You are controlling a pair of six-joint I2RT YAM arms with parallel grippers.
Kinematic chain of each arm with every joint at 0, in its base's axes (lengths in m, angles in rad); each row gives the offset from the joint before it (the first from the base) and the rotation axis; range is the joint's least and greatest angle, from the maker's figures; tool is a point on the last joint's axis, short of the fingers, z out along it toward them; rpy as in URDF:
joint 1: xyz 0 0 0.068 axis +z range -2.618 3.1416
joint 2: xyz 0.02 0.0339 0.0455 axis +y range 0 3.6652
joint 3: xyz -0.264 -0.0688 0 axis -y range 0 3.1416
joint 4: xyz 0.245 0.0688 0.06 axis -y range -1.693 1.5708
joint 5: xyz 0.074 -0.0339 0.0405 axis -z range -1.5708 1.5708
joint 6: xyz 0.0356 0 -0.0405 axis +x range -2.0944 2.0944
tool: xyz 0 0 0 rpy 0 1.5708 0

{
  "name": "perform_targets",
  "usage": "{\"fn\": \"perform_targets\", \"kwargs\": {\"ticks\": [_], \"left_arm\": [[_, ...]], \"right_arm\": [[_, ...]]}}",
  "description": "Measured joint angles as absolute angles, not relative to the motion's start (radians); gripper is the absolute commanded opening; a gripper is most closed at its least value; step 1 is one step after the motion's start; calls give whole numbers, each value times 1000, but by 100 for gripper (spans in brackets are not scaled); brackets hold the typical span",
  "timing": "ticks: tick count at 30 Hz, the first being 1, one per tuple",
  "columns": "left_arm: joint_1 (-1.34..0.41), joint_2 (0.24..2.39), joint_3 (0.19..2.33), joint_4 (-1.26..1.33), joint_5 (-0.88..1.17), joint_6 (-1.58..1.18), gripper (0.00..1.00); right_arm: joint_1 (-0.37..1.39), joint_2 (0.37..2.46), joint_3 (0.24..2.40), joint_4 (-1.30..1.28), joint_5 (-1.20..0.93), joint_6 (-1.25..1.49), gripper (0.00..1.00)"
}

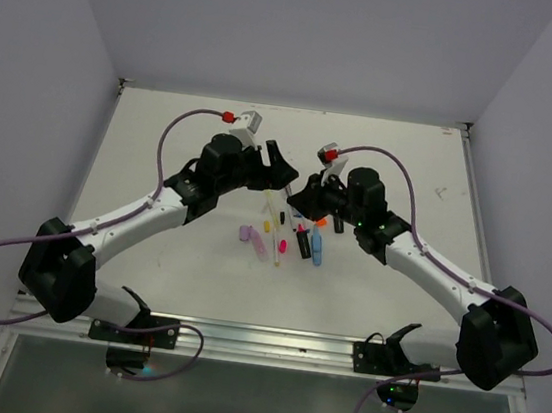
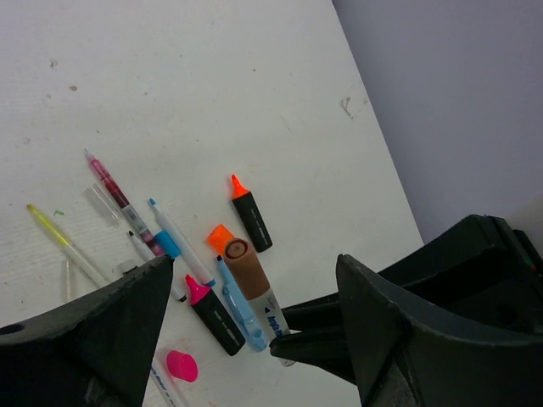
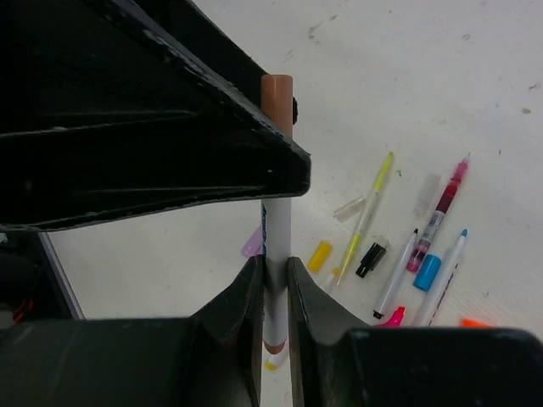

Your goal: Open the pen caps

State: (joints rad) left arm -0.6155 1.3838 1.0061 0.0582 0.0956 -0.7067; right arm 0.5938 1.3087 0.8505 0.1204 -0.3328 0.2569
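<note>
Your right end effector (image 3: pixel 273 271) clamps thin white pen (image 3: pixel 276 225) upright, aloft between arms; tan plastic cap (image 3: pixel 277 97) tops it; left end effector (image 2: pixel 254 267) gapes wide; centre cap, close squarely, pull straight along barrel.

Loose pens (image 1: pixel 287 236): on table (image 1: pixel 207 279), centre, near of both grippers.
Held pen (image 3: pixel 277 225): in right gripper (image 3: pixel 273 267), above loose pens.
Left gripper (image 2: pixel 254 271): just left, around cap (image 3: pixel 277 89).
</note>
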Motion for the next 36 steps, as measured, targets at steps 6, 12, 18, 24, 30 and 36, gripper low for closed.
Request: {"fn": "perform_targets", "kwargs": {"ticks": [6,12,18,24,30,36], "left_arm": [[-616,1412,1006,58,68,-743,60],[-616,1412,1007,59,48,-756,37],[-616,1412,1007,64,49,-780,4],[-619,1412,1013,74,65,-774,0],[-615,1395,990,103,96,-730,0],[-615,1322,907,180,157,-708,0]], "right_arm": [[606,1299,829,163,-349,255,0],[612,1299,818,171,-351,251,0],[622,1300,818,175,-351,249,3],[626,1304,817,188,-362,256,52],[627,1312,817,225,-416,272,63],[627,1362,825,252,-475,287,60]]}}
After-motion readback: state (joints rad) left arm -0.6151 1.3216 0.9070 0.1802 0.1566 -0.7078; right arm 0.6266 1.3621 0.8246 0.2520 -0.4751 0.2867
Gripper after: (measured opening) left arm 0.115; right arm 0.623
